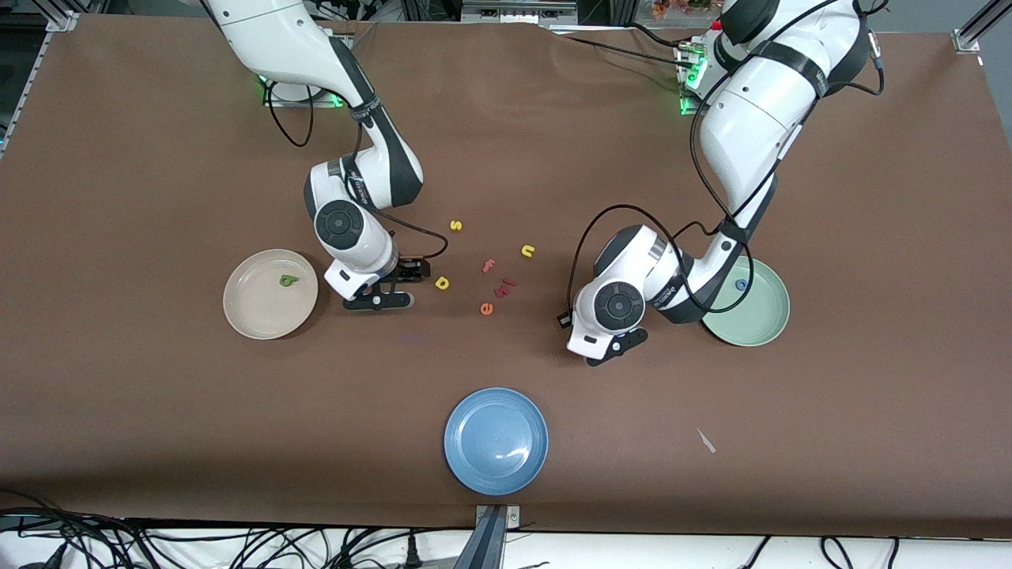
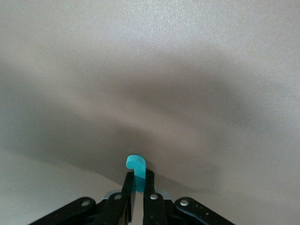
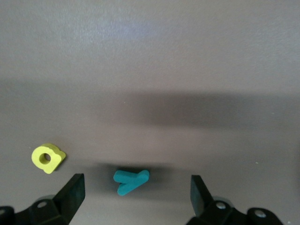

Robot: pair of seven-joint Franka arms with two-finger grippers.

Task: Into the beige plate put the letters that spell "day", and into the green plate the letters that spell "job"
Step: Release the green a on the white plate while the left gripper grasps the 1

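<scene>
A brown table (image 1: 158,442) is carrying everything, with wide bare cloth lying nearer the front camera around the blue plate (image 1: 496,441). The beige plate (image 1: 270,294) is holding the dark green d (image 1: 288,280), and the green plate (image 1: 759,312) is holding the blue o (image 1: 741,284). Between the plates, the left gripper (image 2: 135,187) is pinching the teal j (image 2: 136,165), while the right gripper (image 3: 136,190) is standing open around the teal y (image 3: 131,181), beside the yellow a (image 3: 48,158).
</scene>
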